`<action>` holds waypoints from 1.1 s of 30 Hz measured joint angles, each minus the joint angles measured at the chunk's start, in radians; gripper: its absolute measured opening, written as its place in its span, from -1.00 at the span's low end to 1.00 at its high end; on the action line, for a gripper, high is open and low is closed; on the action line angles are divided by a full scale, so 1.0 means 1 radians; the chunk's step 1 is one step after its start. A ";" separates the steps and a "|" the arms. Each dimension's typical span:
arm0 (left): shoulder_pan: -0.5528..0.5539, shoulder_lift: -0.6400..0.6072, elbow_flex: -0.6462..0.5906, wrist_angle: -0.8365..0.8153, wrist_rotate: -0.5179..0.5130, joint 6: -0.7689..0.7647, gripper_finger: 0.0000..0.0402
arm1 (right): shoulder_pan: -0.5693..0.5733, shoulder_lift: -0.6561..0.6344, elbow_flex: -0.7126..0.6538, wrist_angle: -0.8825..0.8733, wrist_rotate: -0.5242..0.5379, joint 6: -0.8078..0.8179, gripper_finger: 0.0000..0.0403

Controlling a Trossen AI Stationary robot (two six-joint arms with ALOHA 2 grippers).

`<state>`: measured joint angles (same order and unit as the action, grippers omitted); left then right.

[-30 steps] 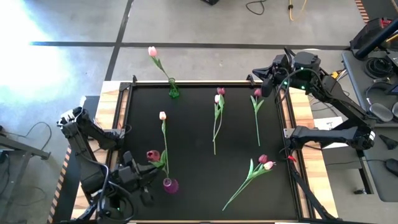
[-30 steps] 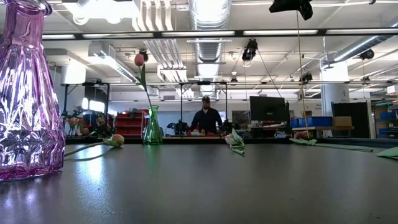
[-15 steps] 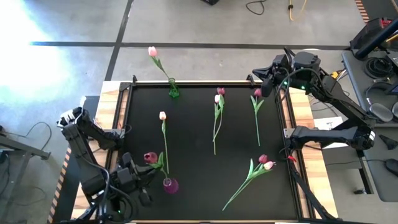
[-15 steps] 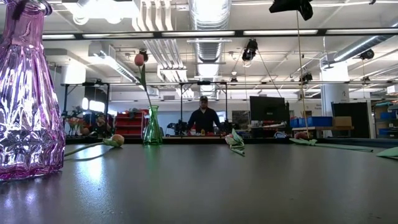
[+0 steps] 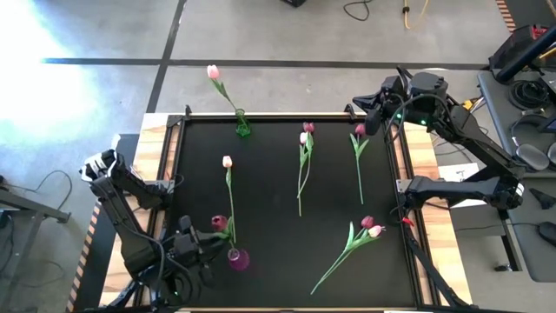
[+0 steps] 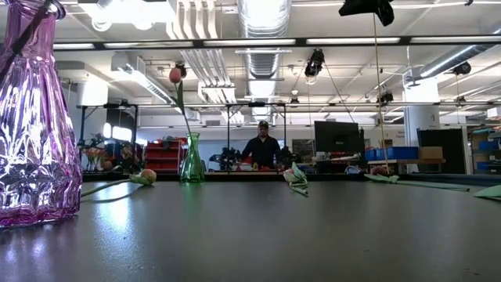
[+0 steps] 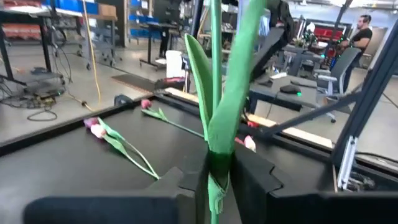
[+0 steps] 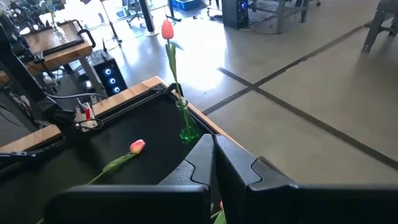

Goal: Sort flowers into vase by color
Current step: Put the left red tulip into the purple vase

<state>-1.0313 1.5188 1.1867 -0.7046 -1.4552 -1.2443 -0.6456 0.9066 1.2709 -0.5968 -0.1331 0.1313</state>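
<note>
My left gripper (image 5: 208, 243) is near the table's near left corner, shut on a dark magenta tulip (image 5: 219, 223) beside the purple vase (image 5: 237, 258). In the low view a thin dark stem (image 6: 22, 43) shows slanting inside the purple vase's neck (image 6: 35, 117). A green vase (image 5: 242, 127) at the far edge holds one pale pink tulip (image 5: 212, 71) upright. Other tulips lie flat on the mat: a pale one (image 5: 227, 162), a pair (image 5: 305, 136), a magenta one (image 5: 360, 129) and another pair (image 5: 371, 228). My right gripper (image 8: 214, 163) waits shut over the far right corner. My left gripper pinches the magenta tulip's green stem and leaf base (image 7: 217, 163) between its two fingers (image 7: 255, 177), which lie across the stem. The stem's short lower end (image 7: 216, 202) pokes out past the fingers. The flower is lifted clear of the mat and tilted, its head off to the vase's left.
The mat is bounded by a raised dark frame and wooden side strips (image 5: 420, 156). The lying flowers take up the middle and right of the mat. A person (image 6: 263, 149) stands far behind the table.
My left gripper has moved a little toward the near edge and the purple vase, carrying the magenta tulip with it. The tulip's head now sits closer to the vase, and a dark stem line has come into the vase's neck in the low view.
</note>
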 joint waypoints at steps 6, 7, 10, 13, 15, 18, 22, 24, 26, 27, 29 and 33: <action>0.000 0.000 -0.042 0.017 0.014 -0.022 -0.53 | 0.000 0.000 0.000 0.000 -0.001 0.001 -0.96; 0.000 0.000 -0.048 0.016 0.029 -0.031 -0.51 | 0.000 0.000 0.000 0.000 -0.001 0.000 -0.96; 0.000 0.000 -0.055 0.017 0.078 -0.047 -0.44 | 0.000 0.000 0.000 0.000 -0.001 -0.001 -0.96; -0.002 0.000 -0.052 0.015 0.127 -0.049 -0.42 | 0.000 0.000 0.000 0.000 -0.001 -0.013 -0.96; -0.003 0.000 -0.035 0.013 0.161 -0.049 -0.41 | 0.000 0.000 0.001 0.000 -0.001 -0.014 -0.95; -0.003 0.000 0.008 -0.010 0.209 -0.050 -0.41 | 0.000 0.000 0.001 0.001 -0.005 -0.014 -0.95; -0.003 -0.001 0.112 -0.115 0.272 -0.082 -0.41 | 0.000 0.000 0.001 0.002 -0.005 -0.031 -0.95; -0.003 -0.001 0.169 -0.192 0.294 -0.133 -0.41 | 0.000 0.000 0.001 0.003 -0.006 -0.059 -0.95; -0.003 -0.001 0.222 -0.259 0.297 -0.169 -0.41 | 0.000 0.000 0.001 0.003 -0.009 -0.089 -0.95; -0.003 -0.002 0.245 -0.292 0.298 -0.182 -0.41 | 0.000 0.000 0.001 0.003 -0.021 -0.103 -0.95; -0.003 -0.002 0.282 -0.347 0.303 -0.214 -0.41 | 0.000 0.000 0.001 0.003 -0.050 -0.125 -0.95; -0.003 -0.002 0.346 -0.461 0.392 -0.324 -0.41 | 0.000 0.000 0.001 0.003 -0.106 -0.110 -0.95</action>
<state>-1.0344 1.5173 1.5328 -1.1654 -1.0630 -1.5680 -0.6456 0.9066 1.2716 -0.5941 -0.2386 0.0209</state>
